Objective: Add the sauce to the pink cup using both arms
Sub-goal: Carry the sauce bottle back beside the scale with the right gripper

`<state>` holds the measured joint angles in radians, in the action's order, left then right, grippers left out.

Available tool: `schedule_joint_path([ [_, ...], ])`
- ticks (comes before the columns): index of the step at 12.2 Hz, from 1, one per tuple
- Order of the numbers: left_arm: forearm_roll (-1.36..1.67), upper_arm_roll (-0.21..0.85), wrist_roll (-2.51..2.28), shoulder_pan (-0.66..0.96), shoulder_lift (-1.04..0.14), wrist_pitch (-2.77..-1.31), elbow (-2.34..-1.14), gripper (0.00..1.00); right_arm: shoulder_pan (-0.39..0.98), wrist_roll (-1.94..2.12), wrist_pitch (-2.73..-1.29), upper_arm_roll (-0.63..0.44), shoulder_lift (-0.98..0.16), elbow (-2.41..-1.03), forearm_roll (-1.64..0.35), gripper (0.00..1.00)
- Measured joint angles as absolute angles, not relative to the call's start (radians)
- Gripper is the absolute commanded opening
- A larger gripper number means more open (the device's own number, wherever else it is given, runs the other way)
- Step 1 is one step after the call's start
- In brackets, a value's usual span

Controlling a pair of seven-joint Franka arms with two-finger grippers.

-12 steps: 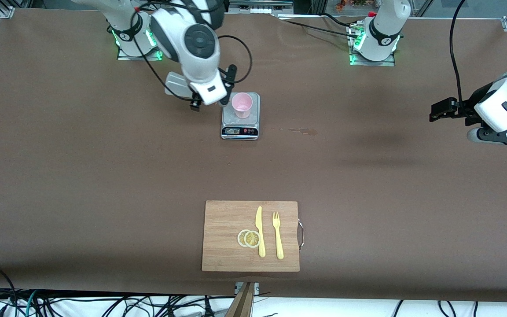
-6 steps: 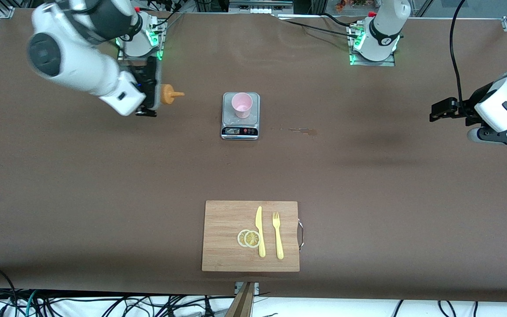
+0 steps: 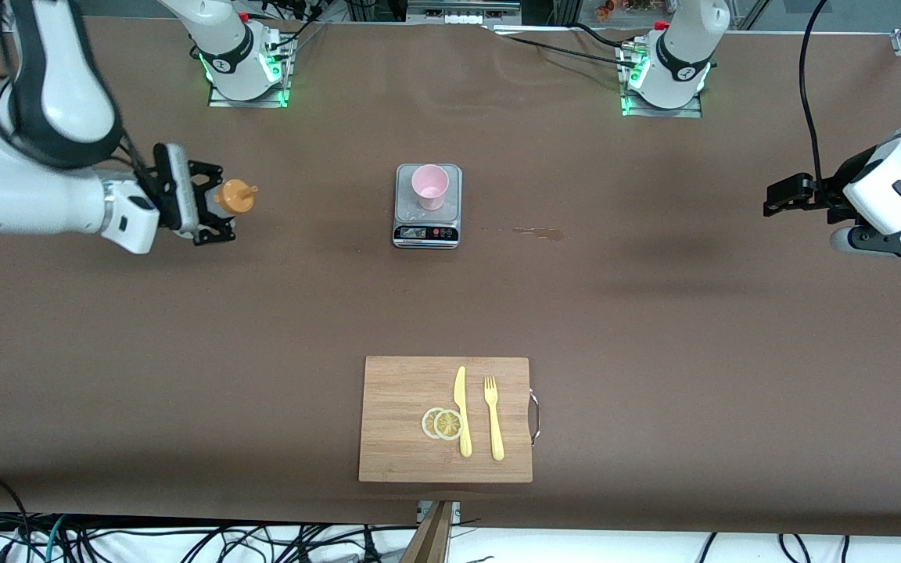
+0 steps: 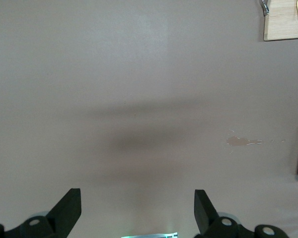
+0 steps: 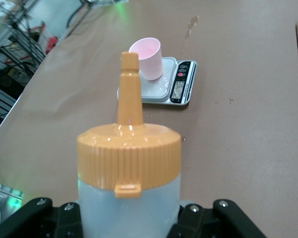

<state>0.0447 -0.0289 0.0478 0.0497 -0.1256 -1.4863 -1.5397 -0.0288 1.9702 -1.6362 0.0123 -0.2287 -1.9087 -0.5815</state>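
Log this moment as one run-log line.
right pincer: shut on sauce bottle, above table | left pincer: open, waiting | pink cup: on scale

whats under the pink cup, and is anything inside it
The pink cup stands upright on the plate of a small digital kitchen scale. The plate under its base is covered. From the right wrist view only pink inner wall near the rim shows; its bottom is hidden.

digital scale [image 3: 428, 221] upper centre, stain [image 3: 533, 231] beside it, wooden cutting board [image 3: 403, 422] lower centre with lemon slices [image 3: 443, 424], yellow knife [image 3: 462, 410], yellow fork [image 3: 493, 417]
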Motion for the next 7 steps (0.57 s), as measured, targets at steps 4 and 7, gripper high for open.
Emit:
schedule_joint_path([
  [4,0.045,-0.029,0.048,0.050,-0.126,-1.486,-1.539,1.00,-0.205,2.357,-1.517,0.009,-0.501,-1.791,-0.622,0.00],
  [7,0.045,-0.029,0.048,0.050,-0.126,-1.486,-1.537,1.00,-0.271,2.505,-1.410,0.009,-0.653,-1.697,-0.649,0.00],
])
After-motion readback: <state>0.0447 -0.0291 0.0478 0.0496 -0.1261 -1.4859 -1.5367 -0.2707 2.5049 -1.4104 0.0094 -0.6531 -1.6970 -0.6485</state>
